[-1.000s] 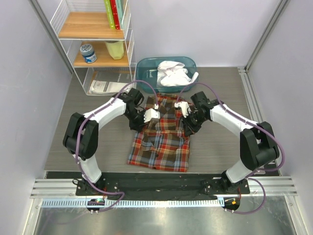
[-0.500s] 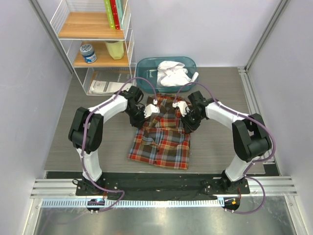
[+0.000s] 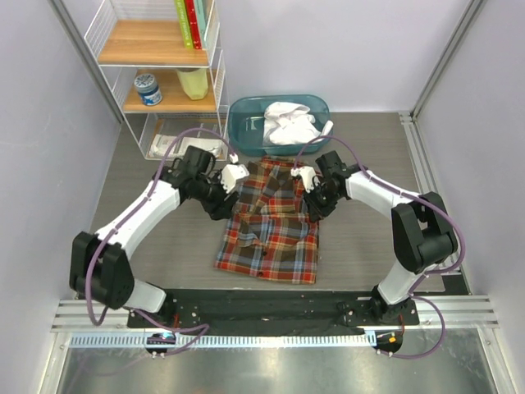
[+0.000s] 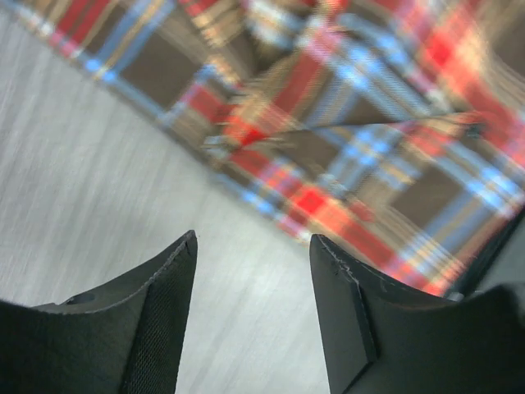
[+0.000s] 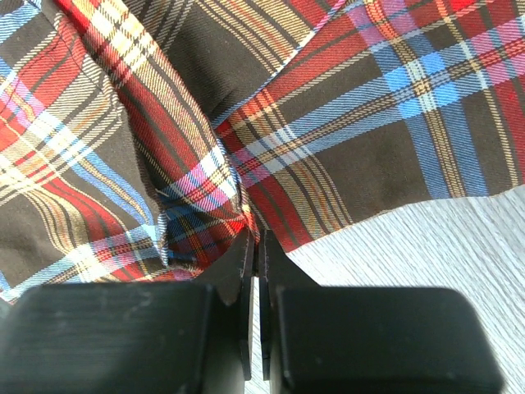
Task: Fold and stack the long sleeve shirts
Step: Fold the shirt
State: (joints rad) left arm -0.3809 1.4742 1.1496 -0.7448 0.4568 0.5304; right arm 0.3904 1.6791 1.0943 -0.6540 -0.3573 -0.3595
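The plaid long sleeve shirt (image 3: 271, 226) lies partly folded on the grey table, its top part bunched between the two arms. My left gripper (image 3: 236, 176) hovers open just off the shirt's upper left edge. In the left wrist view its fingers (image 4: 160, 316) frame bare table, and the plaid cloth (image 4: 369, 139) lies beyond them, untouched. My right gripper (image 3: 306, 181) is at the shirt's upper right edge. The right wrist view shows that gripper (image 5: 254, 240) shut on a pinched fold of the plaid shirt (image 5: 197, 205). A white long sleeve shirt (image 3: 291, 123) lies crumpled in the teal bin (image 3: 243, 123).
A wire shelf unit (image 3: 160, 74) with books, a jar and papers stands at the back left. The teal bin sits directly behind the plaid shirt. Metal frame posts (image 3: 443, 57) bound the back right corner, and a black strip (image 3: 271, 308) runs along the near edge.
My left gripper has opened, let go of the plaid shirt and risen, its arm swinging outward. The right gripper has kept its grip and barely moved.
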